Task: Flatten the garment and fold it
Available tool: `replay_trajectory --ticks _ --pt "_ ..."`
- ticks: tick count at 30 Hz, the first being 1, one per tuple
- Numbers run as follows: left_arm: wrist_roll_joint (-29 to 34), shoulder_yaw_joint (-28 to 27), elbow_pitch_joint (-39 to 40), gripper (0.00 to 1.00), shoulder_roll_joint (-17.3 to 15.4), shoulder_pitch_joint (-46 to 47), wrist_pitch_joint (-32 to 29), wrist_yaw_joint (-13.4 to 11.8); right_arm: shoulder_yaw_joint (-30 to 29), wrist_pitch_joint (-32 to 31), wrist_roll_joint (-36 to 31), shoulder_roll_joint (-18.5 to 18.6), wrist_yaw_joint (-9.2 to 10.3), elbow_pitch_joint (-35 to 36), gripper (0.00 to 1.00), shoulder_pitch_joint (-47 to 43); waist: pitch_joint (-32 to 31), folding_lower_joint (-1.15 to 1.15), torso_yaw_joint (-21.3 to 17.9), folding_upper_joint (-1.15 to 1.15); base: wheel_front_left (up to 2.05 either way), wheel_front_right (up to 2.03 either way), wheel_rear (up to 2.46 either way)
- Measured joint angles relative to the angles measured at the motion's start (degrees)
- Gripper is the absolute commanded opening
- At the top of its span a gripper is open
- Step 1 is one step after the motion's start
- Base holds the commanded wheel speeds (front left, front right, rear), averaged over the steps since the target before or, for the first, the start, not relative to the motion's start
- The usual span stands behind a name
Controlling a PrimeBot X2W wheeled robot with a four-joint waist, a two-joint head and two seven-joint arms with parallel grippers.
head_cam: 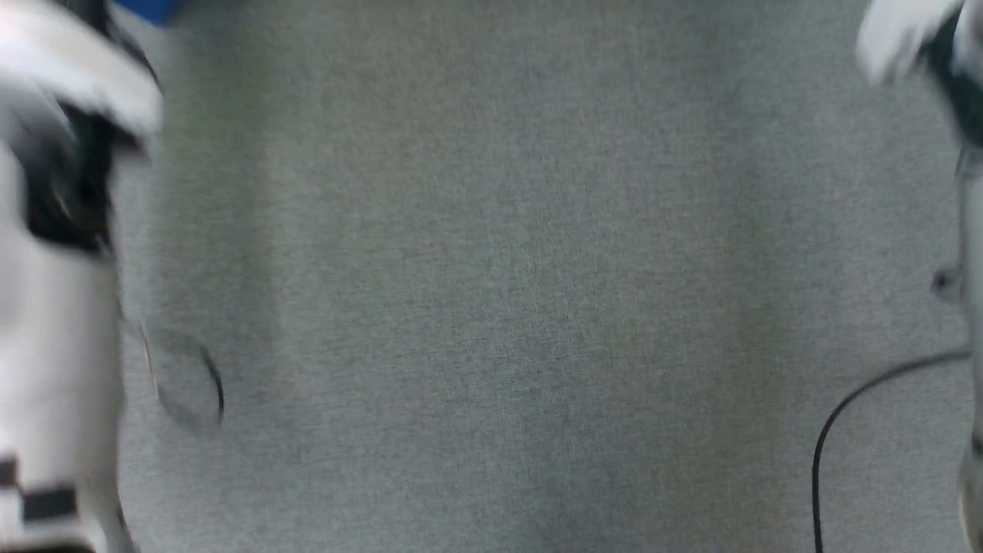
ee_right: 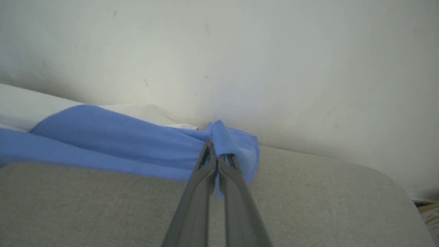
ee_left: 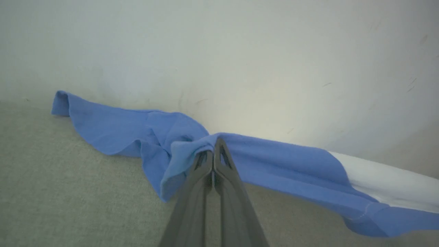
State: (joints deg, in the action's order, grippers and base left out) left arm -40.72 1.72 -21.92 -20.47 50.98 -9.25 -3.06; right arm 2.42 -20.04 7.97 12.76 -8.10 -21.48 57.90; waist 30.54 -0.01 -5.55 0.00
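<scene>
The left hand (ee_left: 213, 151) is clamped tight on blue fabric of the T-shirt (ee_left: 274, 161). The right hand (ee_right: 216, 156) pinches another blue part. The shirt stretches between them over the grey counter (ee_left: 68, 192).

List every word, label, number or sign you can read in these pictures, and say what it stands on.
None can be read.
The garment: plain blue and white cloth, no lettering in sight.
The small coloured object at the right wrist view's lower right: too blurred to read.
</scene>
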Motion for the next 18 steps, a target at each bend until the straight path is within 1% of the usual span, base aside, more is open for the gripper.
replay_trajectory --ticks 5,9,14,18 --pt "-0.62 1.37 5.26 0.0 0.57 -15.03 -2.33 0.46 -0.34 -4.83 4.98 1.9 0.05 9.53 0.0 -15.81 -4.53 -0.01 0.77 0.0 0.0 0.0 0.0" --pt "-1.47 2.41 9.88 0.0 1.09 -26.69 -4.76 -0.62 -2.67 -8.05 5.55 1.91 0.05 18.26 0.0 -28.77 -8.31 -0.02 1.56 0.0 0.0 0.0 0.0" --pt "-1.8 3.65 15.44 0.0 2.47 -37.78 -6.53 -3.08 -6.5 -10.91 4.88 -0.69 0.07 26.57 0.0 -41.58 -12.69 -0.02 2.75 0.0 0.0 0.0 0.0" --pt "-2.1 4.2 18.85 0.0 3.07 -44.78 -7.47 -4.67 -8.48 -12.79 4.27 -3.72 0.09 30.56 0.0 -49.32 -15.7 -0.02 3.7 0.0 0.0 0.0 0.0"
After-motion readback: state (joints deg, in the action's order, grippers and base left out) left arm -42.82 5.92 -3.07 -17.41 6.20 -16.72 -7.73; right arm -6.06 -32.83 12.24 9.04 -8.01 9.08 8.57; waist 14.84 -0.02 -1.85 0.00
